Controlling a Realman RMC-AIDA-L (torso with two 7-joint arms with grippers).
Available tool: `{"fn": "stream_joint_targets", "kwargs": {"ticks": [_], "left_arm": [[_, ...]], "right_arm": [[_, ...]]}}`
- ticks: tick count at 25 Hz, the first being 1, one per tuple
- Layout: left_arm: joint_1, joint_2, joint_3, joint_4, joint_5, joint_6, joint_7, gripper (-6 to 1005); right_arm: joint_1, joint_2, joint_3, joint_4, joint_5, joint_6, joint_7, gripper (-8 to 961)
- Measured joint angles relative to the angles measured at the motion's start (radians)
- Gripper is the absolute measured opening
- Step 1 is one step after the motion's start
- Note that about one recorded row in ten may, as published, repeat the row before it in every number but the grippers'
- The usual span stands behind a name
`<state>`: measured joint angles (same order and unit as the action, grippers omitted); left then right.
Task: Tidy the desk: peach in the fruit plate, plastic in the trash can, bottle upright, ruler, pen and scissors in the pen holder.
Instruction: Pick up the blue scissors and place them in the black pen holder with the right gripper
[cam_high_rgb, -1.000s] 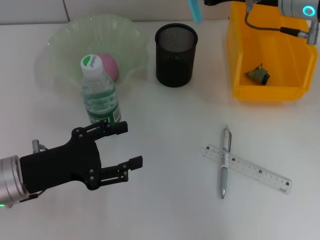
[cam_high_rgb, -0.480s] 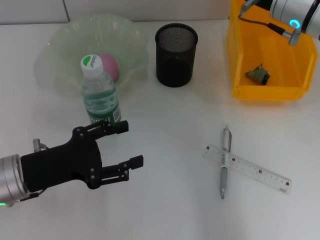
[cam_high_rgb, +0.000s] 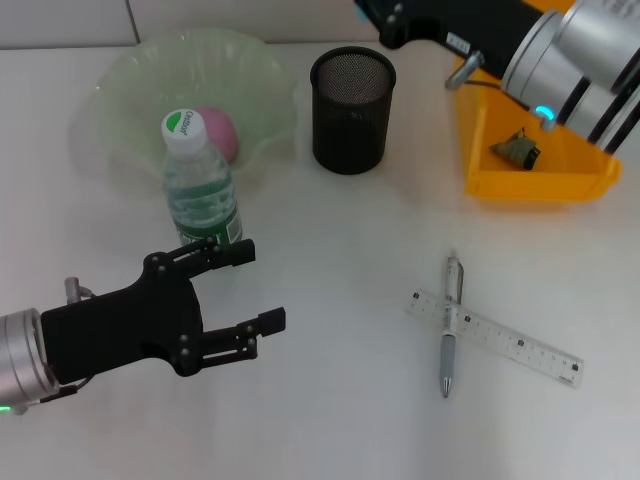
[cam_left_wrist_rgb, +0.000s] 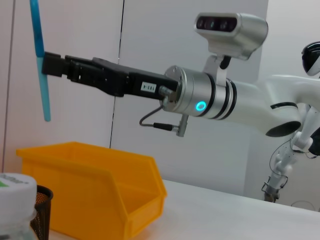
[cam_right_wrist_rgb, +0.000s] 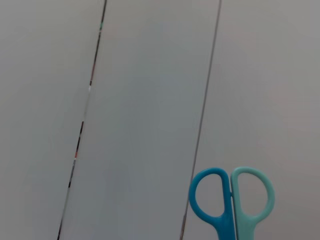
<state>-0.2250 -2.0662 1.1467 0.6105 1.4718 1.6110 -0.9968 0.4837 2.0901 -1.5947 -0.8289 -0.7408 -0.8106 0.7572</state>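
My right gripper (cam_left_wrist_rgb: 48, 65) is shut on the blue scissors (cam_left_wrist_rgb: 40, 60), which hang blades down high above the black mesh pen holder (cam_high_rgb: 352, 97). The scissors' handles (cam_right_wrist_rgb: 232, 200) show in the right wrist view. Low at the left, my left gripper (cam_high_rgb: 260, 287) is open and empty, just in front of the upright bottle (cam_high_rgb: 200, 190). A pink peach (cam_high_rgb: 215, 133) lies in the green fruit plate (cam_high_rgb: 120, 90). Crumpled plastic (cam_high_rgb: 515, 148) sits in the yellow trash can (cam_high_rgb: 545, 185). The pen (cam_high_rgb: 450, 325) lies across the ruler (cam_high_rgb: 495, 338) on the table.
The right arm (cam_high_rgb: 540, 40) reaches across the trash can at the back right. The bottle stands right against the plate's front rim. White table surface lies between the left gripper and the pen and ruler.
The right arm has swung left from over the trash can toward the pen holder, with the scissors in its grip. The left arm and everything on the table have stayed put.
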Motion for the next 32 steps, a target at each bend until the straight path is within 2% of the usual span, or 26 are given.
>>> {"fn": "stream_joint_targets", "kwargs": {"ticks": [4, 13, 19, 24, 32], "left_arm": [[0.008, 0.0, -0.001, 0.0, -0.001, 0.001, 0.005, 813], [0.009, 0.0, -0.001, 0.0, -0.001, 0.007, 0.002, 813], [0.003, -0.002, 0.003, 0.0, 0.001, 0.007, -0.014, 813], [0.0, -0.002, 0.003, 0.0, 0.0, 0.008, -0.029, 812], [-0.002, -0.002, 0.003, 0.0, 0.002, 0.008, -0.036, 812]], "right_arm": [[0.004, 0.002, -0.039, 0.061, 0.102, -0.025, -0.118, 206], [0.028, 0.002, -0.029, 0.172, 0.186, -0.09, -0.163, 206], [0.086, 0.001, -0.03, 0.286, 0.273, -0.091, -0.165, 206], [0.137, 0.003, -0.029, 0.358, 0.274, -0.086, -0.164, 205], [0.174, 0.003, -0.036, 0.424, 0.275, -0.075, -0.159, 205]]}}
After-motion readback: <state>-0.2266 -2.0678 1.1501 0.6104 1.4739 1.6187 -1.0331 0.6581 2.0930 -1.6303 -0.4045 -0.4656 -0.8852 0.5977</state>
